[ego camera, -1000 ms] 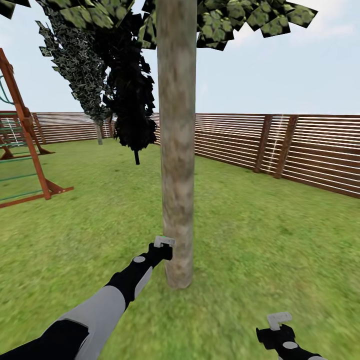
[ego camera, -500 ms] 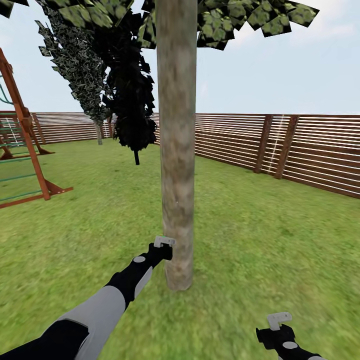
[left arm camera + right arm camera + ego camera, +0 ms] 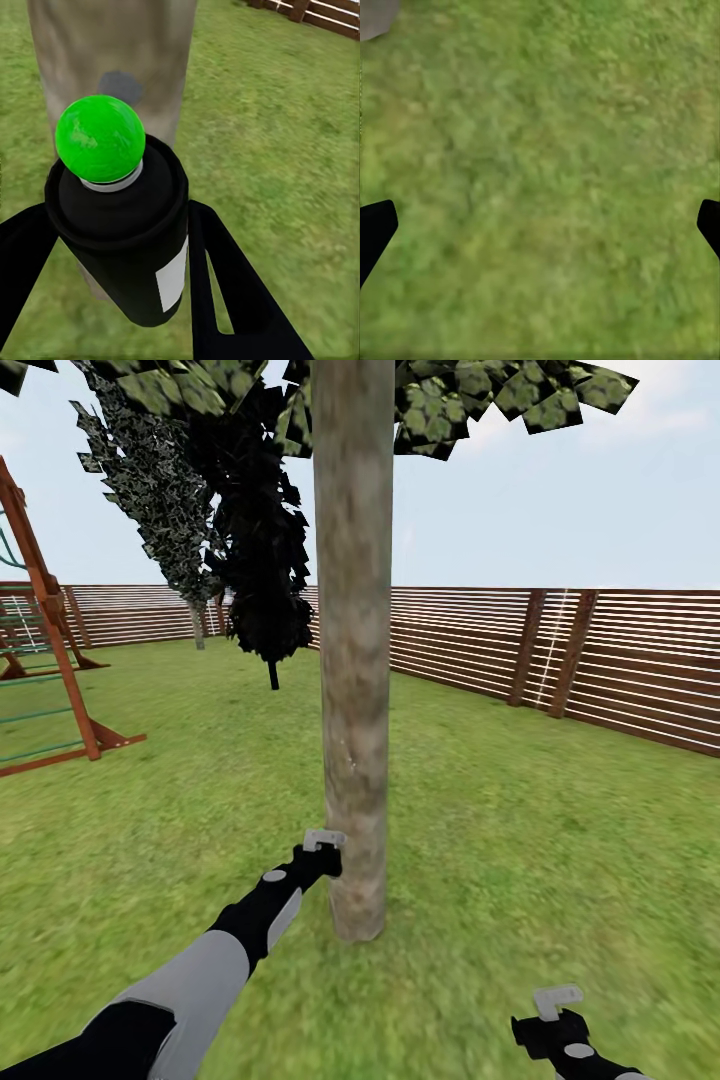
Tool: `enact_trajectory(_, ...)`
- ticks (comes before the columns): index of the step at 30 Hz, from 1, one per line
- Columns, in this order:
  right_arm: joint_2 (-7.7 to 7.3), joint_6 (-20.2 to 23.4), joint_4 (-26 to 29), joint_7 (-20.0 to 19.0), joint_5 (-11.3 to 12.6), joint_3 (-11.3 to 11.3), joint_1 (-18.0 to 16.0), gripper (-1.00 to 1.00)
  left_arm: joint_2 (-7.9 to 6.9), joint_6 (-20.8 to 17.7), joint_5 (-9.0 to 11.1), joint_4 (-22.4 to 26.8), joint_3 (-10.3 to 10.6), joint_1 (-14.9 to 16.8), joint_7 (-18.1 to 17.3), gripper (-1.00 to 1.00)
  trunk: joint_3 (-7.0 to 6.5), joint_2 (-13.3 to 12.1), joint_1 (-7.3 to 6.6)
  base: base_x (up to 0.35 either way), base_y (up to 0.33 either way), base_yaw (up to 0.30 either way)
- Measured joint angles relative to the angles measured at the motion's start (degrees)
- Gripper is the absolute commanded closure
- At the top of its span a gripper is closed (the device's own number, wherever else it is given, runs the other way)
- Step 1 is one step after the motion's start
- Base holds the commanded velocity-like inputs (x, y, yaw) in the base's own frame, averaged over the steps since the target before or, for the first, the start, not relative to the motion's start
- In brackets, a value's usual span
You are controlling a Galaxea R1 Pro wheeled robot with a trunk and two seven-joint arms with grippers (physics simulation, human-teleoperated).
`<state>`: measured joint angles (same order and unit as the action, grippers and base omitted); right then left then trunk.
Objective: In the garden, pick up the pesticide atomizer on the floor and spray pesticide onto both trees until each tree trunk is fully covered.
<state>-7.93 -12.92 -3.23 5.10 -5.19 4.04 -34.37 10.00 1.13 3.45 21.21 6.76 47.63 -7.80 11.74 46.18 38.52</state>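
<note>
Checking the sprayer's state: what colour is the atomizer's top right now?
Bright green, on the pesticide atomizer; clearest in the left wrist view.

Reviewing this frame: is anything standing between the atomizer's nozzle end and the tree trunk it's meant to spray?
Nothing visible does. The left gripper holds the pesticide atomizer, its green top facing the tree trunk right behind it. A dark patch shows on the bark there. In the head view, the gripper sits right beside the trunk.
</note>
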Motion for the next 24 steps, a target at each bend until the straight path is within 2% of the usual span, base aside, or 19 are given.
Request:
enact_trajectory(4,0.01,0.0,0.0,0.0,0.0,0.0,0.8,-1.00,0.00,-1.6,0.0,0.0,-0.4,0.0,0.0,1.00,0.00,0.0,0.00,0.000,0.000,0.000)
enact_trajectory(24,0.36,-0.1,0.0,-0.1,0.0,0.1,1.4,-1.00,0.00,-1.4,0.0,-0.8,-0.8,0.0,-0.1,1.00,0.00,0.0,0.00,0.000,0.000,0.000)
